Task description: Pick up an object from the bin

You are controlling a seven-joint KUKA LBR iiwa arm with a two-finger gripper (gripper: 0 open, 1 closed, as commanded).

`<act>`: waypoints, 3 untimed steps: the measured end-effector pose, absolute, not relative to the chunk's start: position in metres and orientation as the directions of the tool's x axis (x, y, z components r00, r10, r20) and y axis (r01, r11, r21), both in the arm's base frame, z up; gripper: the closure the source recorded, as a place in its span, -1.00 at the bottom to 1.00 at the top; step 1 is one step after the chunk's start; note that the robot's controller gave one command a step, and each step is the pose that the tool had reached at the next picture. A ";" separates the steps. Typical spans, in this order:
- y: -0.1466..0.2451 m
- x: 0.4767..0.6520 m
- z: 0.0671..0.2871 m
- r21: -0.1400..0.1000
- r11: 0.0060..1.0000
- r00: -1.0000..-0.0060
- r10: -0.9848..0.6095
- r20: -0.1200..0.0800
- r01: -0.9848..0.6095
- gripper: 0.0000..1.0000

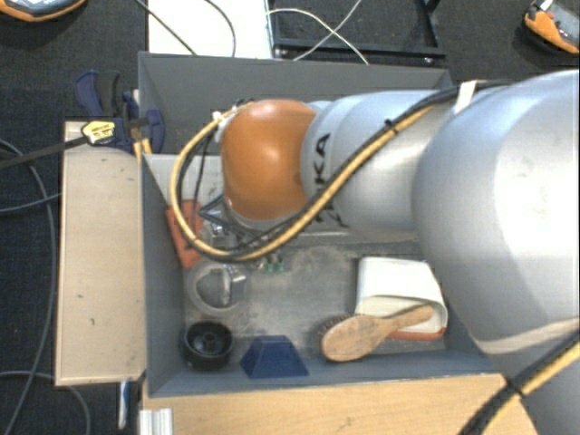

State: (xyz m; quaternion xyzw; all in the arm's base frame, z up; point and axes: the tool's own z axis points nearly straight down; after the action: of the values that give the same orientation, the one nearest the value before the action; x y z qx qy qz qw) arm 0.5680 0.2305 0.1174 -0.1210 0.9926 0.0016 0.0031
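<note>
Our arm (471, 179) looms at the right, its gripper (220, 241) low at the left of the bin (299, 71); whether it is spread or closed we cannot tell. Nothing looks lifted yet: white book (399, 284), wooden hairbrush (372, 333), orange-red thing (186, 238) beside the gripper, clear cup (213, 288) below.

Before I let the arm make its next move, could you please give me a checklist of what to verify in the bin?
1. Gripper at the left side of the bin, below the orange wrist cover: ok.
2. Anything held in it: cannot tell.
3. Orange-red piece and clear cup lie nearest it: ok.
4. Black cap, blue wedge, wooden brush and white box lie apart from it: ok.
5. Yellow cable loop clear of the bin wall: cannot tell.
</note>
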 end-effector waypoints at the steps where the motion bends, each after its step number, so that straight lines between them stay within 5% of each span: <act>1: 0.192 0.553 0.099 0.007 1.000 -1.000 0.003 -0.008 0.003 -1.00; 2: 0.252 0.551 0.072 0.000 1.000 -1.000 0.015 -0.011 0.015 1.00; 3: 0.252 0.551 0.072 0.000 1.000 -1.000 0.017 -0.011 0.017 1.00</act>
State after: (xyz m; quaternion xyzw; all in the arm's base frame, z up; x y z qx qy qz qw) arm 0.5510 0.2516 0.0724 0.0084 1.0000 -0.0002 0.0053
